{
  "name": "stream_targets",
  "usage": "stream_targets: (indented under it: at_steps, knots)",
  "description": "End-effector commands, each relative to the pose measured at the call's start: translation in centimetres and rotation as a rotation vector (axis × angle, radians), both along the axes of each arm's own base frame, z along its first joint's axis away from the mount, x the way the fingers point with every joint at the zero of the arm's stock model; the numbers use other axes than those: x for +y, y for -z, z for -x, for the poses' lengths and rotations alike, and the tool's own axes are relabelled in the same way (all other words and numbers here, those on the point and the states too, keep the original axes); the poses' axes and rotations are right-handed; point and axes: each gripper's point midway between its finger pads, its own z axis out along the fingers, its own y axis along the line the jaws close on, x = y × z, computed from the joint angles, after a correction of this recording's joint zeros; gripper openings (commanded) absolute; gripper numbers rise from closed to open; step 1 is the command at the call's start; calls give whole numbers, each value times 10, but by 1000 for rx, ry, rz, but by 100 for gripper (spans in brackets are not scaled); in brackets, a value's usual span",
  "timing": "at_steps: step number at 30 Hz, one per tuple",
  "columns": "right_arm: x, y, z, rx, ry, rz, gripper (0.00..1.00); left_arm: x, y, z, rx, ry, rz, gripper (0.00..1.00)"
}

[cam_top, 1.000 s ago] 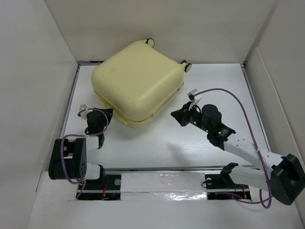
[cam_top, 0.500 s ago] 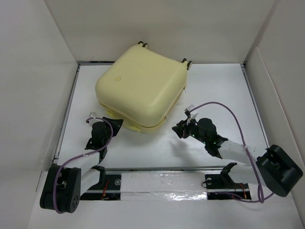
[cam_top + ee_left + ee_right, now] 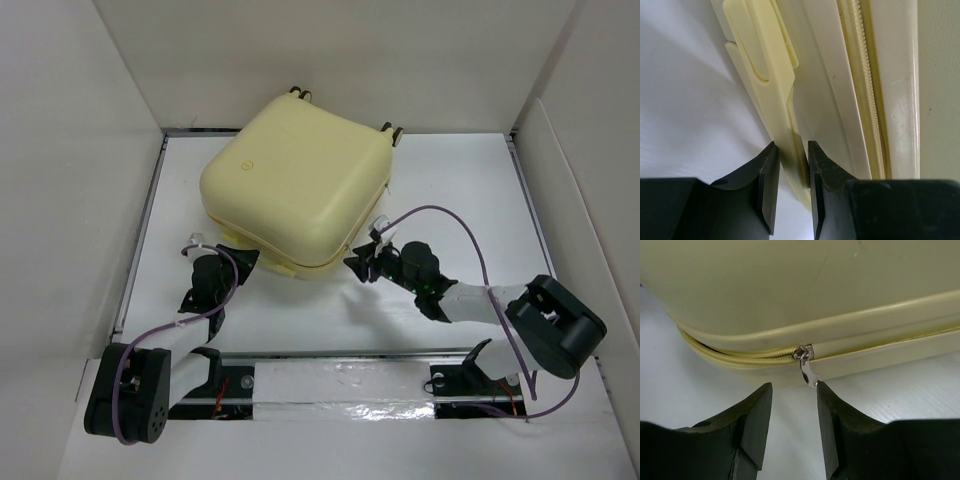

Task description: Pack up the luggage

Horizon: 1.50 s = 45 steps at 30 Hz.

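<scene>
The pale-yellow luggage [image 3: 290,185] lies closed and flat at the table's middle back, emblem [image 3: 238,165] up, wheels [image 3: 393,130] at the far side. My left gripper [image 3: 240,260] is at its near-left edge. In the left wrist view the gripper [image 3: 790,150] is closed on the lower end of the luggage's handle [image 3: 760,55], beside the zipper line [image 3: 867,100]. My right gripper [image 3: 358,263] is at the near-right corner. In the right wrist view it [image 3: 794,387] is open, and the silver zipper pull [image 3: 807,371] hangs at the tip of its right finger [image 3: 827,405].
White walls [image 3: 80,150] box in the table on the left, back and right. A foil-covered rail [image 3: 340,385] runs along the near edge between the arm bases. The right arm's purple cable [image 3: 450,215] loops above the table.
The luggage turned and slid slightly toward me, then stayed still. My left arm pulled on the handle. My right gripper moved left, close to the luggage's near-right corner.
</scene>
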Motion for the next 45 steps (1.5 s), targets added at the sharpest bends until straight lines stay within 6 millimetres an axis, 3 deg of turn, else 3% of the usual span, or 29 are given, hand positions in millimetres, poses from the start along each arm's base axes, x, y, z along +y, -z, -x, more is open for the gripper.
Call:
stream_targets:
  at_steps: [1,7,16,21,25,28,29,32,33,34,35,39,41,42,43,45]
  knots:
    - [11,-48,-18,-154,18,-78,47,-19,-8,6,-65,144,-44,0]
    - [26,-52,-25,-155,-6,-78,37,-19,-8,8,-67,149,-52,0]
    - [27,-51,-24,-158,31,-81,1,-23,-10,9,-84,167,-34,0]
    - [21,-46,-5,-133,78,-76,0,-22,-10,8,-88,158,-28,0]
    - [26,-31,27,-55,72,-70,0,-22,-11,8,-98,157,-20,0]
    - [51,-24,66,5,-31,-44,0,-25,-13,7,-107,167,-12,0]
    - [68,-22,92,23,-96,-32,0,-25,-15,7,-114,168,-9,0]
    - [104,-21,128,83,-177,-9,0,-31,-19,8,-131,178,-3,0]
    - [120,-22,152,94,-234,-10,0,-34,-22,9,-141,182,-1,0]
    - [137,-37,157,105,-232,-52,0,-40,-23,11,-146,190,-5,0]
    - [147,-24,160,113,-222,-22,0,-43,-23,13,-143,194,-6,0]
    - [167,-30,148,98,-137,-55,0,-57,-26,22,-152,213,19,0]
    - [148,-31,113,95,-48,-61,0,-61,-22,29,-140,230,21,0]
    - [137,-42,100,92,-27,-94,0,-62,-19,33,-135,235,22,0]
    - [121,-46,74,104,5,-119,0,-63,-18,35,-135,233,26,0]
    - [88,-59,54,81,34,-175,0,-78,-12,49,-126,285,31,0]
